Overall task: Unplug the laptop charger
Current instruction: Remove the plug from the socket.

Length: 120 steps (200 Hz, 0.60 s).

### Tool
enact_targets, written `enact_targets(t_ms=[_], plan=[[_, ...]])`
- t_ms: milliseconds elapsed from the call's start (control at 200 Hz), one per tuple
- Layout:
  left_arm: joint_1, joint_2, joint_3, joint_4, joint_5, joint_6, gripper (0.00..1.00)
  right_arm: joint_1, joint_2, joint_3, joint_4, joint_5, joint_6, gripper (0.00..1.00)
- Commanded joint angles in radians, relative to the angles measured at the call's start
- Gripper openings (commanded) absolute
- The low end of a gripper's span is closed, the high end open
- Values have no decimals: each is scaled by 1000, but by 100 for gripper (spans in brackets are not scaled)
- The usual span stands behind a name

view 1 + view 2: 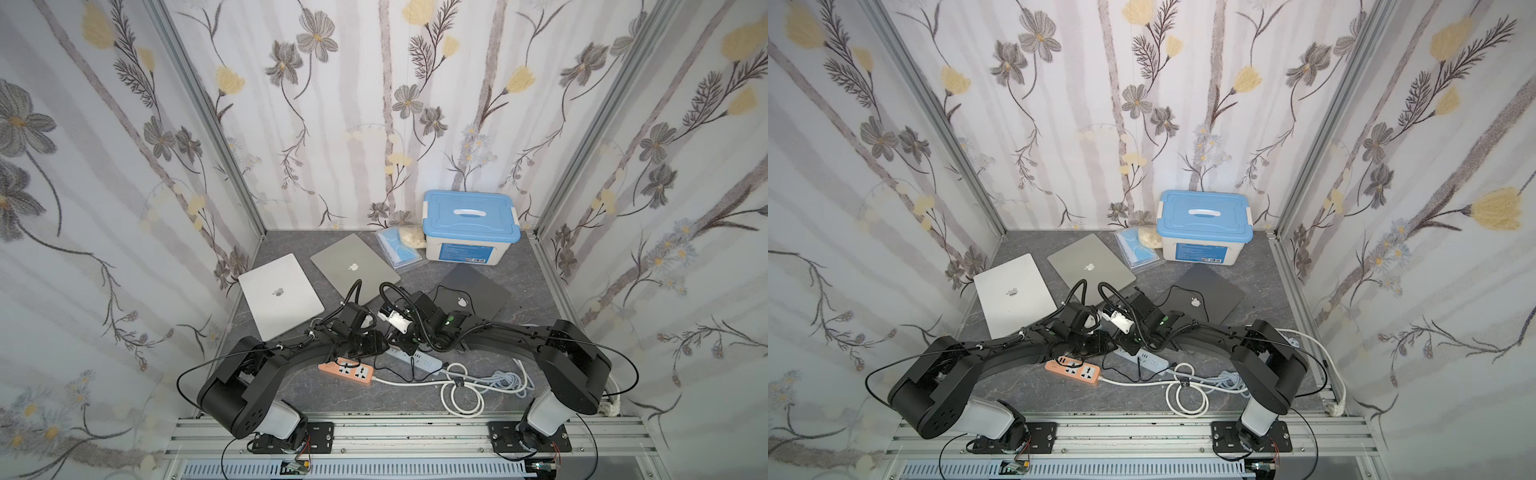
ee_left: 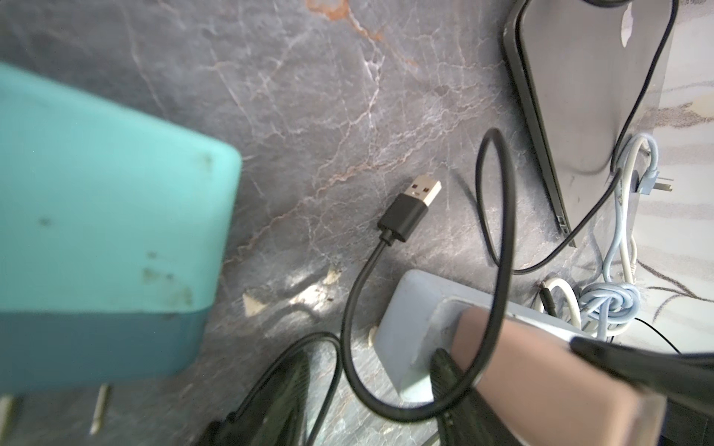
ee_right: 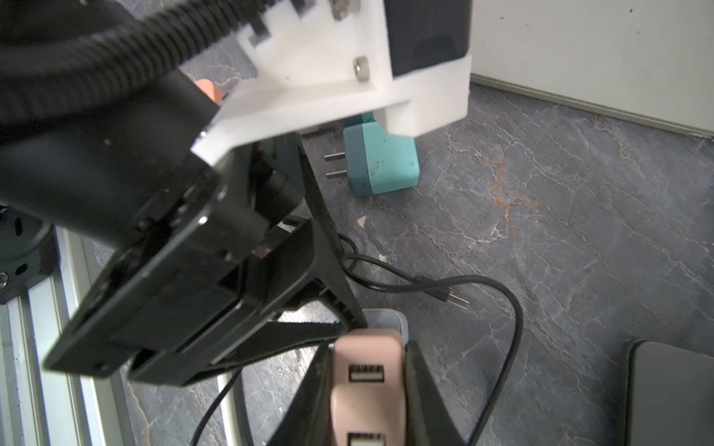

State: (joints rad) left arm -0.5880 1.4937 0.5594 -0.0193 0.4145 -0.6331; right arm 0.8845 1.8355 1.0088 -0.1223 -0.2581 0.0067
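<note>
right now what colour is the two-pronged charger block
Teal plastic charger block, best in right wrist view.

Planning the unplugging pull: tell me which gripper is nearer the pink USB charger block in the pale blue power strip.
Right. The right gripper is clamped on the pink USB charger block; the left gripper sits close beside it, not gripping it.

Both black arms are folded low, elbows out wide, forearms angled inward so the wrists almost meet in the middle. The right arm [image 1: 511, 332] tips its wrist down, and the right gripper [image 3: 369, 359] is clamped, one finger [image 3: 425, 390] on either side, on the pink two-port USB adapter [image 3: 365, 409]. The left arm [image 1: 291, 348] holds the left gripper [image 3: 349, 322] just beside it, nose down. Its jaws are about half open.
</note>
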Motion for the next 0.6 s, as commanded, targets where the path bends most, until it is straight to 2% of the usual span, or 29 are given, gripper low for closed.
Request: enact_targets(t_ms=[0,180,420,594], plan=[[-9,55,-31,-257,-148,21,58,-33,27,7,142,-126,61,7],[-9,60,-31,-250,-149,19,58,-80,-5,-47,199,-227,95,7],[-9,61,-36,-245,-146,19,58,-37,25,-33,134,-100,47,7],[-9,57,-42,-238,-145,12,58,-37,-38,-80,205,-178,53,7]])
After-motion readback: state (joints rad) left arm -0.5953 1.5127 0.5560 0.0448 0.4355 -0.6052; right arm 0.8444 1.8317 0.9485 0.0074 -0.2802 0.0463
